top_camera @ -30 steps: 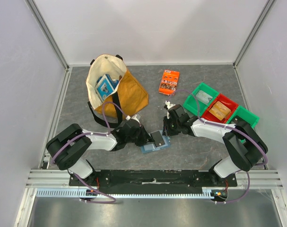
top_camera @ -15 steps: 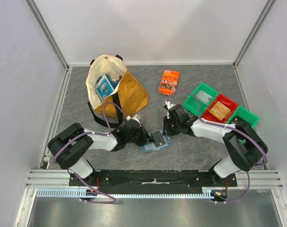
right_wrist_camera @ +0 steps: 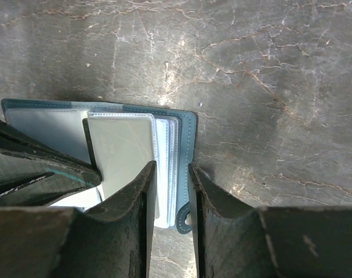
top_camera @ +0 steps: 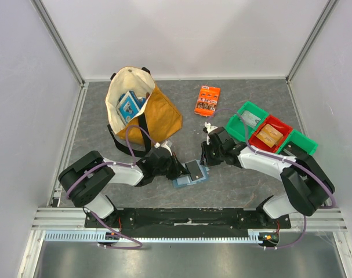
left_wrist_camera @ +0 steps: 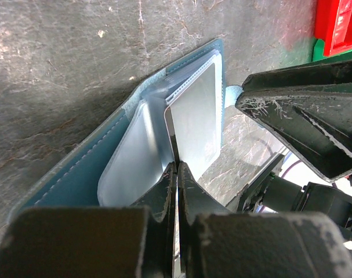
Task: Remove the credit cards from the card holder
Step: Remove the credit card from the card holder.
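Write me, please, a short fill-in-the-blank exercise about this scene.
1. The left pincer is shut on the edge of a grey ___.
2. The card holder lies ___, its clear pockets showing.
3. The bin between the two green bins is ___.
Missing words: card; open; red.

The desk [left_wrist_camera: 60, 58] is seen as matt, grey and stone-like, mottled and scratched. The card holder [left_wrist_camera: 71, 179] is covered in smooth blue leather-like material, stitched along its edges. Its pockets [left_wrist_camera: 129, 156] are of cloudy clear plastic. A satin sheen is shown by the card [left_wrist_camera: 193, 116]. The fingers [right_wrist_camera: 126, 202] are of rough, scuffed black plastic. The bag [top_camera: 161, 116] is of matt cloth.
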`<state>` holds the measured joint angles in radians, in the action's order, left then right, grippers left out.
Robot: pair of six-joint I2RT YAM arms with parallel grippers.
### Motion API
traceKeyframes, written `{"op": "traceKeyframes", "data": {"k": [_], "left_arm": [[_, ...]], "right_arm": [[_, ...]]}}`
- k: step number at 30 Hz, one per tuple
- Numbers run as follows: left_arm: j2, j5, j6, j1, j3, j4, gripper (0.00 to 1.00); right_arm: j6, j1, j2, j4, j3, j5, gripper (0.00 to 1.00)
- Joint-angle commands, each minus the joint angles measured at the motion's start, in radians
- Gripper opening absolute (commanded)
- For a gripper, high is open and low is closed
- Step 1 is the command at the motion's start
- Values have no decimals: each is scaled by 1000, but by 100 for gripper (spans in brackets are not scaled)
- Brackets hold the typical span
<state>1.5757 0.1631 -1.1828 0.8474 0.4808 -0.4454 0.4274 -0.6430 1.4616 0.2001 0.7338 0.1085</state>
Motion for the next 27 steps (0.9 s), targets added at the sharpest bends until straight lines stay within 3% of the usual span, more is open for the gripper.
{"op": "traceKeyframes", "data": {"k": [1,13,27], "left_arm": [[7,10,-43,-5,2,2,2],[9,12,-31,-5,18,19,2],[6,15,-41,-5,16,20,3]], "right_arm": [[-16,5,-27,-1,9,37,35],[-30,3,57,-7,6,60,34],[-72,0,105,50,4,30,20]]}}
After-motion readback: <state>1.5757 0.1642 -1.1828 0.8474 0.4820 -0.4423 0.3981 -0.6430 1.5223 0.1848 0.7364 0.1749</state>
